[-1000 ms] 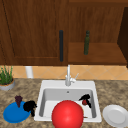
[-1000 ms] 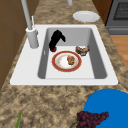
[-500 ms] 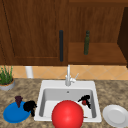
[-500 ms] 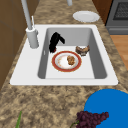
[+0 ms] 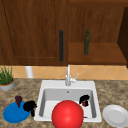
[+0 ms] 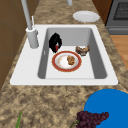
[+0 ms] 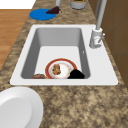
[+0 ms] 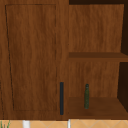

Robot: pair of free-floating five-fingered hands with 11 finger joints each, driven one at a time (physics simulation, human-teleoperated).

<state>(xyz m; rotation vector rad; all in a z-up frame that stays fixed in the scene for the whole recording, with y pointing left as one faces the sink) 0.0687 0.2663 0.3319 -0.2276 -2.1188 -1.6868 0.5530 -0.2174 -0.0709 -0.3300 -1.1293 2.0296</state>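
Right hand (image 5: pixel 84 100) inside the sink (image 5: pixel 45 86), near the basin's back right corner, fingers curled together; a small red patch shows against it, though whether anything is gripped cannot be told. In the left side view this hand (image 6: pixel 55 43) stands just beyond the far rim of the red-rimmed plate (image 6: pixel 66 61), which lies flat on the basin floor and carries a brown food piece (image 6: pixel 71 60). A second brown item (image 6: pixel 82 49) lies on the basin floor beside the hand, close to the plate's rim and short of the front wall. Open basin floor remains on the plate's other side. The faucet (image 5: pixel 68 76) rises behind the hand on the sink's back ledge.

Left hand (image 5: pixel 30 106) hangs over the table (image 5: pixel 110 90) at the sink's outer left edge, fingers curled, at the edge of the blue plate (image 5: pixel 15 115); grapes (image 5: pixel 18 100) lie on that plate just beyond the hand. A white plate (image 5: pixel 115 115) rests on the table right of the sink. No legible writing anywhere.
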